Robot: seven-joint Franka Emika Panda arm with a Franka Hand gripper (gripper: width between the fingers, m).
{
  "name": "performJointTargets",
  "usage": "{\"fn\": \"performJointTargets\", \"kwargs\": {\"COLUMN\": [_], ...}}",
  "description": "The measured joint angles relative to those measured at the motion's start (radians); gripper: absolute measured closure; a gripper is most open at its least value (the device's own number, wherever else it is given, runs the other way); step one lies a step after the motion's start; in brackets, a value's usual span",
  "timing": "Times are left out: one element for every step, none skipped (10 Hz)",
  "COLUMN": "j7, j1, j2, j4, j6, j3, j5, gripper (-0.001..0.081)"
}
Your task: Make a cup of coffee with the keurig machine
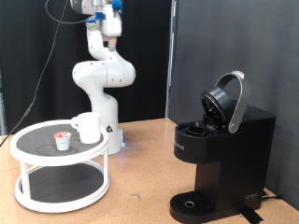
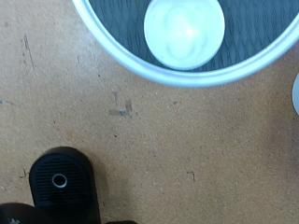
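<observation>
Cup (image 1: 88,127) well below the raised hand (image 1: 111,35)

Even indoor light; wrist view soft, blurred.

white two-tier round stand (image 1: 28,147), small red-topped pod (image 1: 63,141), wooden table (image 1: 140,177)

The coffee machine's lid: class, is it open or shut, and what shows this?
Open. In the exterior view the coffee machine's rounded lid is tilted up and back on its hinge, leaving the pod chamber below it uncovered.
</observation>
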Motion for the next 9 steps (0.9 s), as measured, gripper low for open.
{"fn": "performJointTargets", "kwargs": {"j7": [-0.007,-0.007,-0.015,-0.028,-0.048,-0.073,-0.101,-0.128,-0.158], "j1": [-0.003,-0.003,-0.003,-0.003,-0.006,-0.011,-0.017,-0.023,-0.028], "j2": [0.000,0.000,0.000,0.000,-0.001,-0.001,-0.001,0.000,0.000], "j4": [0.000,-0.001,-0.001,-0.001,-0.001,-0.001,0.000,0.002,0.005], "j6": [0.003,0.003,-0.004,-0.004,0.000,0.005,0.005,0.005,0.002], "j3": [-0.011,-0.010,-0.010,-0.016,-0.031,-0.052,-0.076,-0.101,-0.127], "j5": [-0.001,-0.001,-0.001,-0.002,-0.013,-0.034,-0.057,-0.072,-0.086], "gripper": [0.0072,0.0072,0.0072,0.0072,0.0072,0.0072,0.0072,0.0072,0.0072]}}
